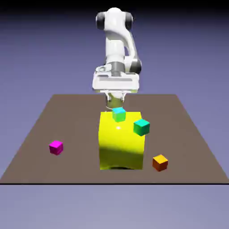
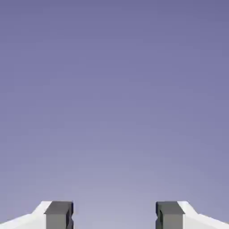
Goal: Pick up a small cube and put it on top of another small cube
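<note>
**Risks and blind spots before the pick**

Exterior view: white two-finger gripper (image 1: pixel 114 102) hanging at the far side of the big glossy yellow block (image 1: pixel 121 141), nowhere near the small orange cube (image 1: pixel 160 162), which rests on the brown table (image 1: pixel 188 134) just beside the block's lower corner on the exterior view's right. Small deep emerald-green cube with a teal top (image 1: pixel 141 127) perched at the block's edge on that same side; paler green cube with a cyan top (image 1: pixel 118 114) near the block's far edge, right in front of the fingers. Likely hazards (judged, not seen): clipping the paler cube or the block while crossing over; mistaking the small magenta cube (image 1: pixel 56 147) or the paler green one for a target; nudging the emerald cube off its edge on placement. Fingertips in view above the paler cube.

Hand view: only plain blue-violet backdrop between two grey fingertips (image 2: pixel 59 214), standing well apart with nothing held. No cube, block or table visible here.
</note>
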Motion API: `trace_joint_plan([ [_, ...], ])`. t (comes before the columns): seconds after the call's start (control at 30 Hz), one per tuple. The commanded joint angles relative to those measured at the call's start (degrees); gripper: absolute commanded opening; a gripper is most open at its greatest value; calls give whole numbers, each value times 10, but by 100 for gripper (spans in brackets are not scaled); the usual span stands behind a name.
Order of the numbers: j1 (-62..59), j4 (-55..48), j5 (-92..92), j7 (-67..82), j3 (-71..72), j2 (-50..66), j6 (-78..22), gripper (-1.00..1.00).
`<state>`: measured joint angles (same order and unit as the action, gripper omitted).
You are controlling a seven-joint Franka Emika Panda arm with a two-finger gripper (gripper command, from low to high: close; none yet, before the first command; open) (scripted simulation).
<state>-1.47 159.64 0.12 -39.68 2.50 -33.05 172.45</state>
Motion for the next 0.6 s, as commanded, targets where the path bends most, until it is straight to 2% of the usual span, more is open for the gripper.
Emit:
trace_joint_plan([
  [0.0,-18,-11,1,23,21,-3,-13,0],
  [0.57,-322,-203,19,415,374,-58,-233,0],
])
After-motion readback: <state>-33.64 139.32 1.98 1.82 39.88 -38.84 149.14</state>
